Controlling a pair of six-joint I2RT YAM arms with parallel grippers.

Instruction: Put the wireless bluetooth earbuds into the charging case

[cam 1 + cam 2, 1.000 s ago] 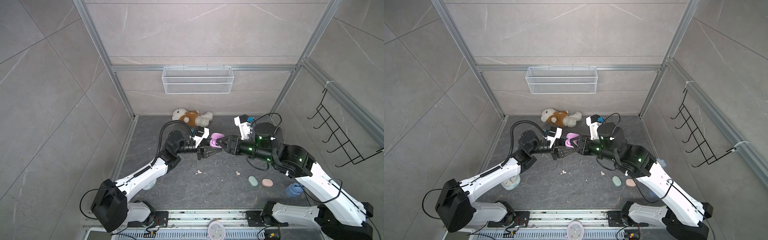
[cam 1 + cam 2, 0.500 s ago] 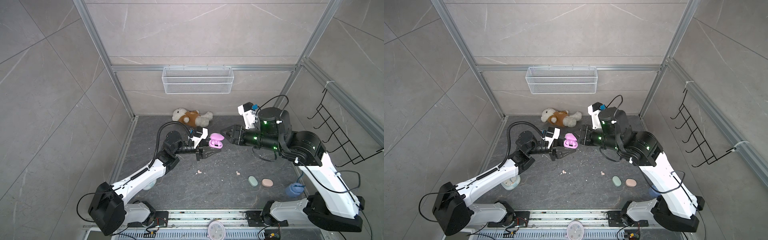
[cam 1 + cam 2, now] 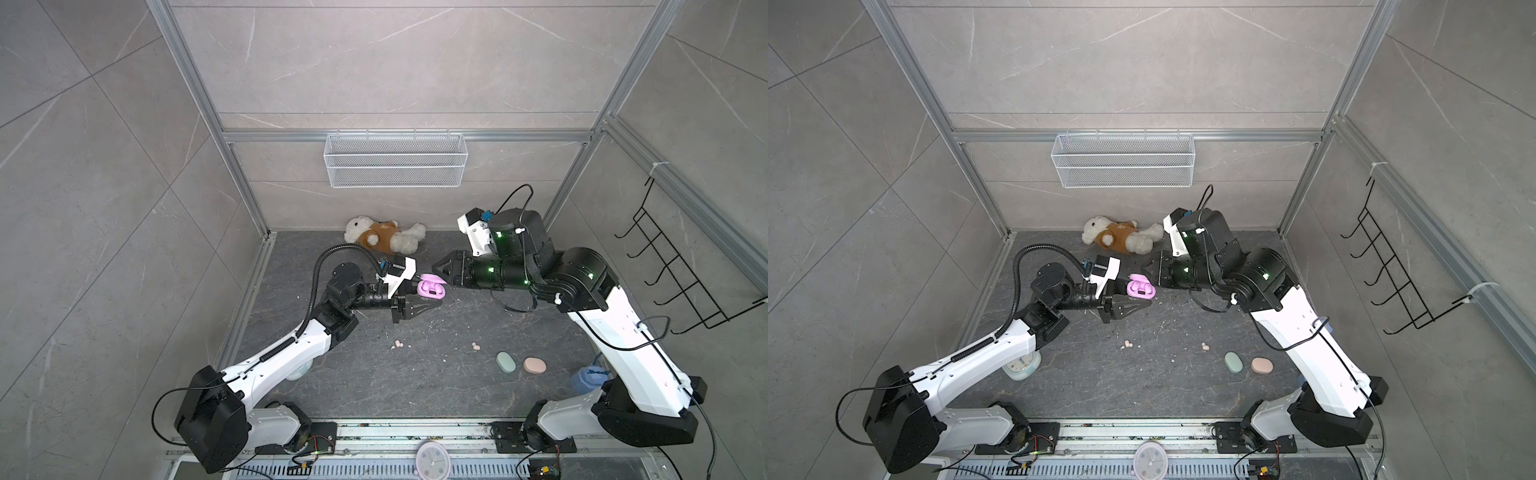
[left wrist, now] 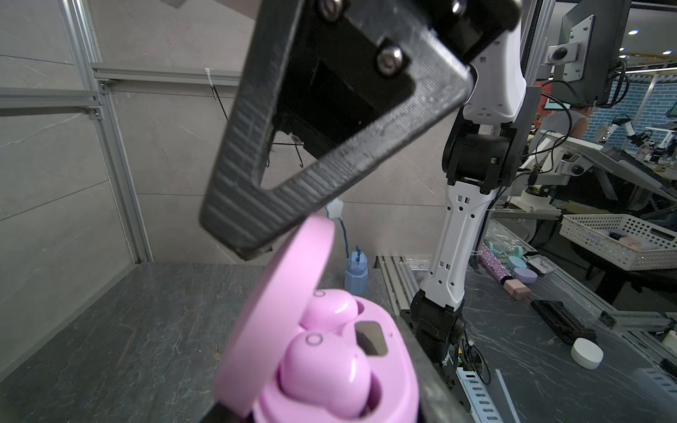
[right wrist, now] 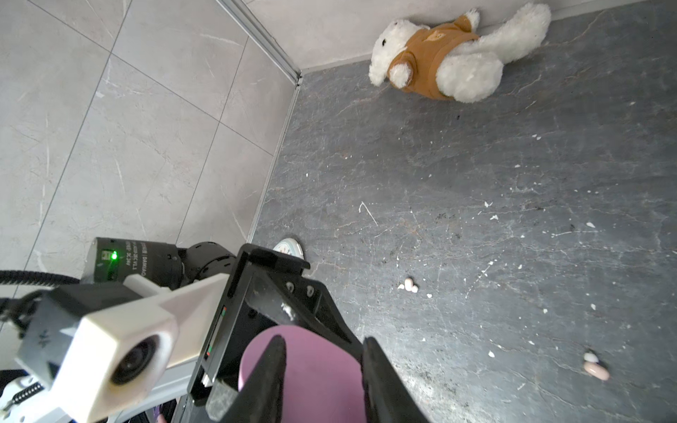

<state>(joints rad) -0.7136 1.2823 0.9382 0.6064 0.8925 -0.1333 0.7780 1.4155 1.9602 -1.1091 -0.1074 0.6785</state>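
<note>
In both top views, near the centre, the left claw (image 3: 434, 298) clamps the lilac charging case (image 3: 432, 287), with the right claw (image 3: 436, 266) just beside its raised lid (image 3: 430, 277). Low in the left wrist view both lilac earbuds (image 4: 322, 370) sit seated: light, glossy, probably slippery, so the base's sides are the hold. At the right wrist view's bottom, the right claw's jaws stand apart before that thin hinged lid, likely fragile.

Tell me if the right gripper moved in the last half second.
Yes: the right gripper moved left, nearer the teddy bear and the lilac charging case.
</note>
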